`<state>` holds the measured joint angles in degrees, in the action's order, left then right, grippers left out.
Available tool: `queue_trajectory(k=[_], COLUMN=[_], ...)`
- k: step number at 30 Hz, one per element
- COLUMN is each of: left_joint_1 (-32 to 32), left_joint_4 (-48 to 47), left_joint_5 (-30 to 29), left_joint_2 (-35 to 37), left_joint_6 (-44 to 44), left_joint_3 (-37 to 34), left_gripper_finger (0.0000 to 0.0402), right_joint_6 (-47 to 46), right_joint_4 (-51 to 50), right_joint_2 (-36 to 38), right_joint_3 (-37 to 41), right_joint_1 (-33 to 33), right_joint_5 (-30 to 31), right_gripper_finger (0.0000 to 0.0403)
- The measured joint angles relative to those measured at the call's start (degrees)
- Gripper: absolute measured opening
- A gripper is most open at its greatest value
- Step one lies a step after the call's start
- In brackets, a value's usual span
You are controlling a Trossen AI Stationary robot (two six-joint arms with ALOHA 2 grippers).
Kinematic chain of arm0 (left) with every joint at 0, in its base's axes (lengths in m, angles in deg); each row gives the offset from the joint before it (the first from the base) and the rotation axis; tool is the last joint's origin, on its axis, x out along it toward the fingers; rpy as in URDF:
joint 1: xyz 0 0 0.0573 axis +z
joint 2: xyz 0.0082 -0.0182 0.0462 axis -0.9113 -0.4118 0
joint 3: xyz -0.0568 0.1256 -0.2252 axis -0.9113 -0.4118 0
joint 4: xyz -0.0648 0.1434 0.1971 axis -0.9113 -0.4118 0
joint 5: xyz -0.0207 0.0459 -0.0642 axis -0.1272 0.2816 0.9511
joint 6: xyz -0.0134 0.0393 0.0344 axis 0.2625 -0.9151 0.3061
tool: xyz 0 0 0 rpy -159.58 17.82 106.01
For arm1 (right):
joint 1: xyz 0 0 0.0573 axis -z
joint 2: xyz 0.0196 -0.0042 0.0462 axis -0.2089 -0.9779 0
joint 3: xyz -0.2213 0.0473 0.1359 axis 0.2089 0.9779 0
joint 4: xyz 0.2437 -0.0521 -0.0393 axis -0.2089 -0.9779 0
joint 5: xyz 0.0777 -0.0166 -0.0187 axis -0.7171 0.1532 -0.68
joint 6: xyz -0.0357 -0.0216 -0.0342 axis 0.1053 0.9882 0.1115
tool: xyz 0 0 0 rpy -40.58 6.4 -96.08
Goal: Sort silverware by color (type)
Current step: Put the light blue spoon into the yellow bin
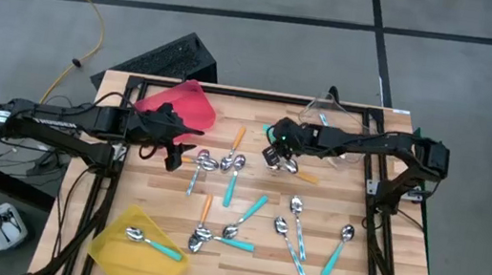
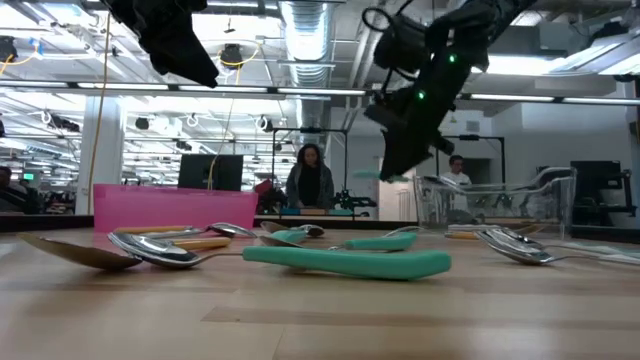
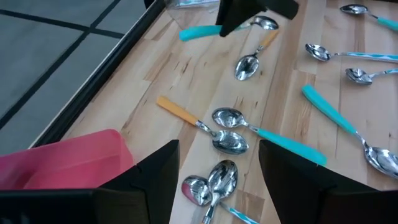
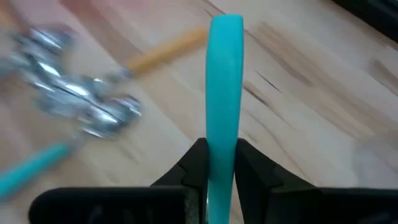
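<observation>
Currently pinching a teal-handled spoon point(image 4: 224, 93) between the fingers point(image 4: 256, 168) of the right tool point(image 1: 275, 151), raised above the worktop point(image 1: 372, 271) at its far middle, just beside the clear bin point(image 1: 340, 122). Handle projecting forward past the fingertips in the right wrist view. Below and around: orange-handled spoon point(image 1: 303, 173) just beside the right tool, cluster of spoons point(image 1: 221, 162) toward the centre, further teal and light-blue spoons point(image 1: 295, 231) scattered nearer the front edge. One teal spoon point(image 1: 154, 243) lying in the yellow bin point(image 1: 114, 254). Left tool point(image 1: 170, 149) half open, holding nothing, poised beside the red bin point(image 1: 183, 105) over the spoon cluster.
</observation>
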<state>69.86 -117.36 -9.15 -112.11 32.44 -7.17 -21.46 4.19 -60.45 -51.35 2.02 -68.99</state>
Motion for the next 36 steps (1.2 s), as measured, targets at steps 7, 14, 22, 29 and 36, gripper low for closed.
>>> queue_trajectory(k=[7, 14, 22, 29, 36], left_joint_1=[3.10, 4.29, 4.16, 4.04, 4.05], left_joint_4=[6.04, 7.01, 9.74, 13.51, 14.51], left_joint_5=[0.06, -0.34, 3.87, 4.42, 5.31], left_joint_2=[0.71, 1.11, 2.24, 5.04, 8.08], left_joint_6=[-5.89, -13.84, -9.29, -6.22, -5.66], left_joint_3=[1.47, 1.45, 4.93, 10.06, 13.42], left_gripper_finger=[0.0205, 0.0205, 0.0205, 0.0205, 0.0205], right_joint_6=[-0.75, 3.25, 10.93, 16.30, 19.32], right_joint_4=[13.55, 26.33, 30.31, 33.34, 33.27], right_joint_2=[-1.04, -9.32, -19.00, -31.93, -47.31], right_joint_3=[-1.64, -2.02, -14.71, -34.48, -56.03], right_joint_1=[-3.20, -8.72, -13.15, -16.59, -20.70], right_joint_5=[-4.56, -4.19, -5.23, -9.74, -14.36], right_gripper_finger=[0.0078, 0.0078, 0.0078, 0.0078, 0.0078])
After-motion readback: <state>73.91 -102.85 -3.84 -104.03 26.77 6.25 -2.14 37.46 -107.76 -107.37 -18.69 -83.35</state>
